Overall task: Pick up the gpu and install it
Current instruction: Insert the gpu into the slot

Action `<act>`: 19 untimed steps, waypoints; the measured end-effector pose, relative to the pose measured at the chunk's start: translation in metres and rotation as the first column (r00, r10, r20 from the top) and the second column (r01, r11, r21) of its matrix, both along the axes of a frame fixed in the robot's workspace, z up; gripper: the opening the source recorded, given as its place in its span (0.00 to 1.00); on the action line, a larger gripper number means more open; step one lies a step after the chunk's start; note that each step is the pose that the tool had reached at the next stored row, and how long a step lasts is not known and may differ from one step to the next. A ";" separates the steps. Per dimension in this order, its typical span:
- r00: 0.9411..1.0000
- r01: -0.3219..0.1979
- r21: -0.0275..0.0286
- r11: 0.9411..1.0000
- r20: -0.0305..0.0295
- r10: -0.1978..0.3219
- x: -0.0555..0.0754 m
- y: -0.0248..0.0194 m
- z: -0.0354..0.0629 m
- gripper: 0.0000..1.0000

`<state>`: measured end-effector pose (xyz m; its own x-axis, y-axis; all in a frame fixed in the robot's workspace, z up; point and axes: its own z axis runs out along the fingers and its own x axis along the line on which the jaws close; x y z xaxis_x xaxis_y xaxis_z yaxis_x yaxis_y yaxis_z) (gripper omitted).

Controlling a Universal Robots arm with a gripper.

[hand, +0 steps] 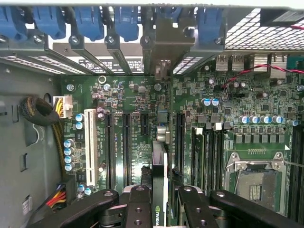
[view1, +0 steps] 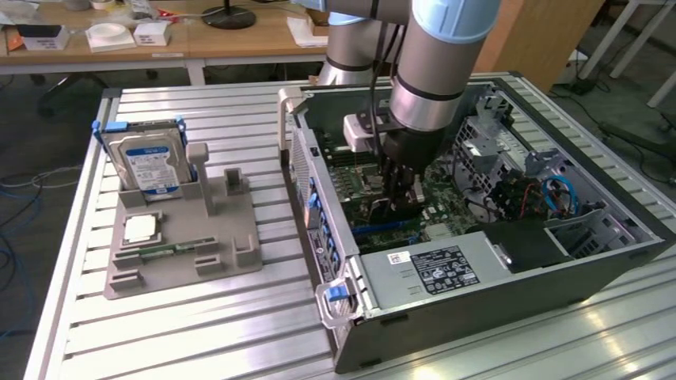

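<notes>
Above the motherboard [hand: 209, 95], the fingers [hand: 138, 204] of my gripper [hand: 164, 192], half closed, clamp the gpu [hand: 159, 166] edge-on, and I judge it should go down upright, parallel with the black slots [hand: 126, 147].

Between the jaws you are holding the gpu [hand: 159, 190], and its black face is showing a slight gloss. The fingers [hand: 137, 209] of the gripper [view1: 398, 204] are looking like matt black metal. Beyond the jaws the motherboard [hand: 137, 95] is gleaming as lacquered green board, the blue clips [hand: 88, 21] are reading as smooth plastic, and the case [view1: 476, 305] around the jaws is appearing as matt grey sheet metal.
</notes>
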<state>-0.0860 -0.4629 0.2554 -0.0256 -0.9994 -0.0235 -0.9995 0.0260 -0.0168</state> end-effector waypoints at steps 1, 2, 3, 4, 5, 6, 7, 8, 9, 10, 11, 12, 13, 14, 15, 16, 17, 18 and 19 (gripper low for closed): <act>1.000 0.000 0.000 1.000 0.001 0.000 0.000 0.0001 0.0010 0.26; 1.000 0.000 0.000 1.000 0.002 0.000 0.000 0.0002 0.0020 0.26; 1.000 0.000 0.000 1.000 0.004 0.000 0.000 0.0003 0.0029 0.26; 1.000 0.000 0.000 1.000 0.005 0.000 0.000 0.0003 0.0033 0.26; 1.000 0.000 0.000 1.000 0.006 0.000 0.000 0.0003 0.0033 0.26; 1.000 0.000 0.000 1.000 0.008 0.000 0.000 0.0004 0.0032 0.26; 1.000 0.000 0.000 1.000 0.010 0.000 0.000 0.0004 0.0032 0.26; 1.000 0.000 0.000 1.000 0.012 0.000 -0.001 0.0003 0.0031 0.26; 1.000 0.000 0.000 1.000 0.013 0.000 -0.001 0.0003 0.0028 0.26; 1.000 0.000 0.000 1.000 0.014 0.000 -0.002 0.0003 0.0026 0.26; 1.000 0.000 0.000 1.000 0.014 0.000 -0.003 0.0003 0.0023 0.26; 1.000 0.000 0.000 1.000 0.014 0.000 -0.003 0.0003 0.0021 0.26; 1.000 0.000 0.000 1.000 0.014 0.000 -0.004 0.0003 0.0019 0.26; 1.000 0.000 0.000 1.000 0.014 0.000 -0.004 0.0003 0.0017 0.26; 1.000 -0.001 0.000 1.000 0.014 0.001 -0.004 0.0003 0.0015 0.26; 1.000 -0.001 0.000 1.000 0.014 0.001 -0.004 0.0003 0.0014 0.26; 1.000 0.000 0.000 1.000 0.014 0.000 -0.004 0.0003 0.0014 0.26; 1.000 0.000 0.000 1.000 0.014 0.000 -0.004 0.0003 0.0013 0.26; 1.000 0.000 0.000 1.000 0.014 0.000 -0.004 0.0003 0.0012 0.26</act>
